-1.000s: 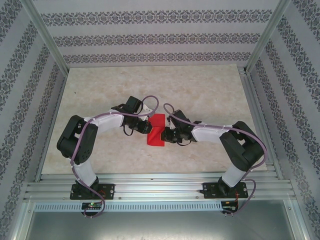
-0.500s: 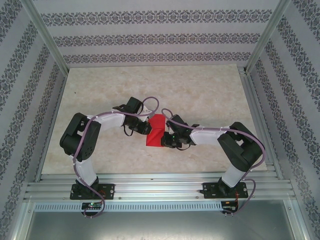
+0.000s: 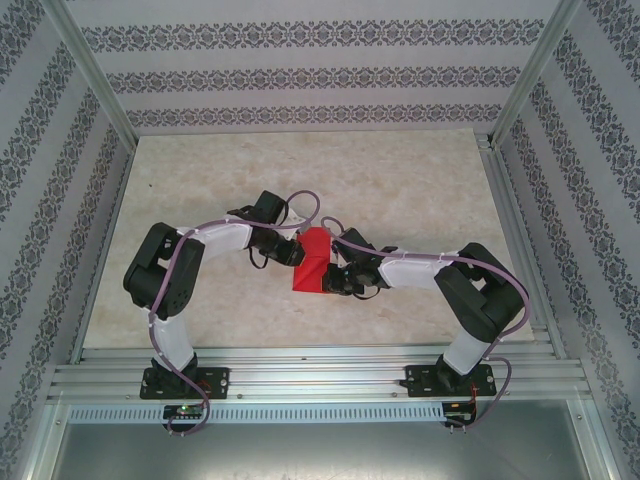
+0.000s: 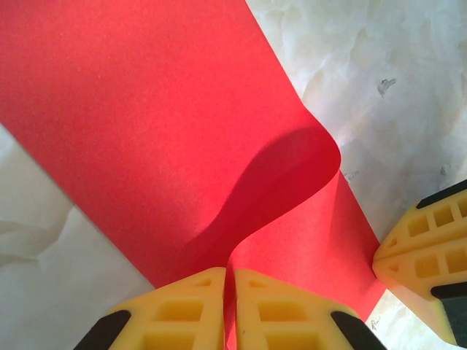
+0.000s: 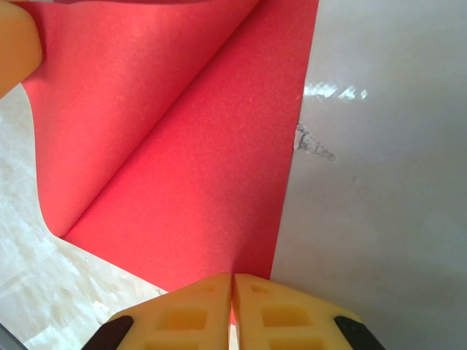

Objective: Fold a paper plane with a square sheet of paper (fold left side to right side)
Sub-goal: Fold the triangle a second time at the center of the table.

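The red sheet of paper (image 3: 312, 262) lies mid-table between both arms, partly folded, with one flap curled up off the surface. In the left wrist view the paper (image 4: 146, 131) rises in a loop, and my left gripper (image 4: 230, 273) is shut on its edge. My left gripper (image 3: 291, 254) sits at the sheet's left side in the top view. My right gripper (image 3: 333, 277) is at the sheet's right side. Seen from the right wrist, the right gripper (image 5: 233, 278) is shut on the paper (image 5: 182, 168) near its straight edge.
The marble-patterned table (image 3: 400, 190) stretches behind and to both sides of the paper. Patterned walls and metal posts enclose it. A finger of the right gripper (image 4: 427, 255) shows in the left wrist view, close to the paper's corner.
The right gripper has shifted slightly toward the near edge, carrying its paper edge. The left gripper has nudged right. The sheet's stepped outline has become a raised flap.
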`<state>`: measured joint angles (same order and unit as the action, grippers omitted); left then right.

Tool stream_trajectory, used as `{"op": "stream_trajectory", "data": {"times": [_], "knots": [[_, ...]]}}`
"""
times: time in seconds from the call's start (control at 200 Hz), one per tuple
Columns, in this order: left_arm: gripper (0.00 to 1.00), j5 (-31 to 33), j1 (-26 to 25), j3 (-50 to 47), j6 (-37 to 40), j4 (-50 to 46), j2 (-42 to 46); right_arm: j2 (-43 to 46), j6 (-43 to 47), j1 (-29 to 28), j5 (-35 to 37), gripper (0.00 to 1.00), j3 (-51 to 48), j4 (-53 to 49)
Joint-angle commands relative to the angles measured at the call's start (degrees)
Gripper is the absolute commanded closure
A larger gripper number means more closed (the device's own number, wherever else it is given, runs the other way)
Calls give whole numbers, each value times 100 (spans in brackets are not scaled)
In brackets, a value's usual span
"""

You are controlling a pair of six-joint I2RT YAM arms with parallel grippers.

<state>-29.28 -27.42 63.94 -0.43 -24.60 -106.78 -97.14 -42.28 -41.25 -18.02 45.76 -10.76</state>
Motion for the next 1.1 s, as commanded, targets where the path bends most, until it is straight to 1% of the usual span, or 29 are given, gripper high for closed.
{"op": "stream_trajectory", "data": {"times": [0.0,0.555,0.964,1.099], "knots": [[87,-54,46,127,117,-45,-167,-200,115,-49,299,89,2,-286],[88,164,52,-26,113,-29,-236,-173,141,-47,345,89,12,-347],[88,168,50,-177,51,74,-254,-182,151,-41,361,88,29,-358],[88,180,46,-259,27,121,-259,-158,126,-31,279,86,30,-274]]}}
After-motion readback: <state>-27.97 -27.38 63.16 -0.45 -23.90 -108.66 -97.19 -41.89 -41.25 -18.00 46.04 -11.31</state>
